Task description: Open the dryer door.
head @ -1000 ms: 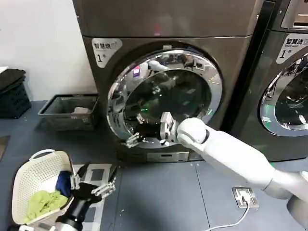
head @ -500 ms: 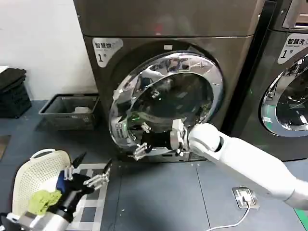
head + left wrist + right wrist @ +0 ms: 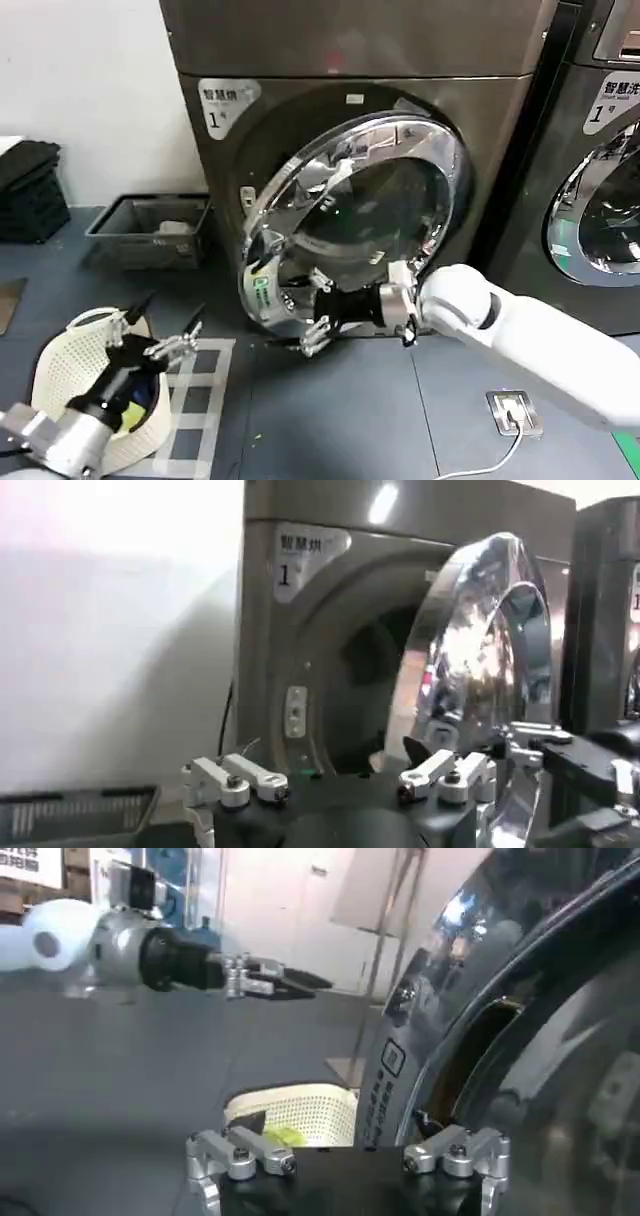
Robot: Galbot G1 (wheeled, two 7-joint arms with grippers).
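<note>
Dryer door (image 3: 375, 215): round porthole on the front of the bronze-brown machine (image 3: 350, 40) marked "1"; swung partly open, left edge standing out from the cabinet, right edge close to it, glass facing near-right.
Door make: wide shiny chrome rim mirroring the room, dark tinted glass centre, small green sticker low on the left rim.
Right gripper (image 3: 315, 305): at the door's lower left rim, just beside the chrome; fingers spread wide, holding nothing; contact cannot be told.
Right arm: white, smooth, reaching in from the near right.
Left gripper (image 3: 160, 322): near left, well apart from the door, fingers spread, holding nothing.
Basket (image 3: 60, 365): white perforated plastic, on the floor under the left gripper.
Neighbouring machine (image 3: 600, 170): darker, right.
</note>
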